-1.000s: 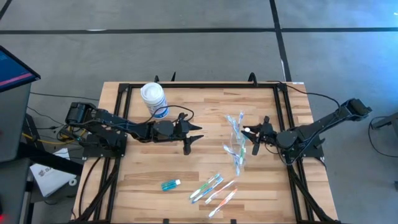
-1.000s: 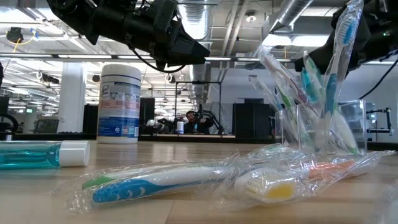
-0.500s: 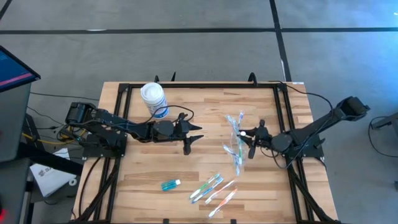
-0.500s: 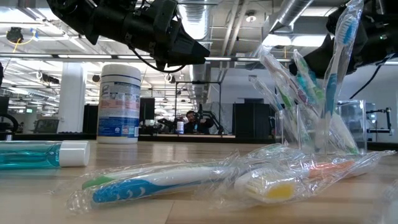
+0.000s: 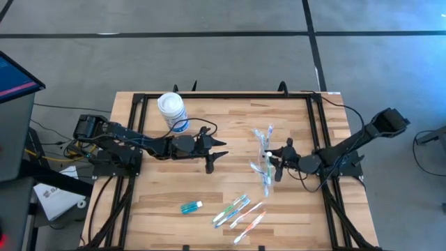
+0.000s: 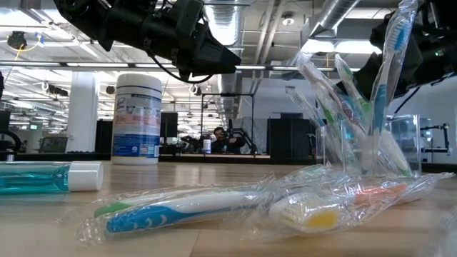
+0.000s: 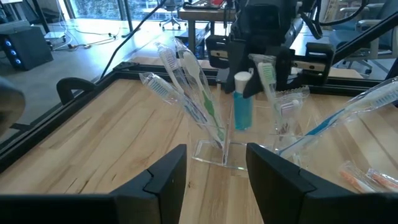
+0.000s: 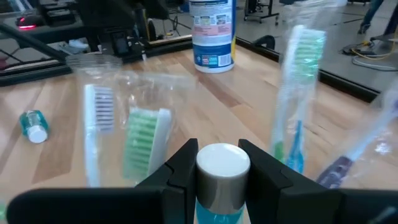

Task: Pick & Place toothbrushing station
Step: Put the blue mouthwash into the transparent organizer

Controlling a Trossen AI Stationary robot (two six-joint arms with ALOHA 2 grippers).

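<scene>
While the left hand [image 5: 217, 155] hovered open and empty mid-counter [image 5: 153, 202], one white canister [image 5: 172, 111] stood behind it, its label unreadable. One teal tube [image 5: 191, 206] and four wrapped toothbrushes [image 5: 240, 211] lay in front. The right hand [image 8: 222, 163] gripped a second tube [image 8: 222, 180] beside the clear cup [image 5: 265, 162].

Left arm stretched low toward the middle of the table, left gripper [image 5: 212, 155] held up off it, fingers [image 7: 163, 180] spread apart. Right arm reached in from the right, right gripper [image 5: 277, 159] pinching something between its fingers [image 8: 180, 168].
</scene>
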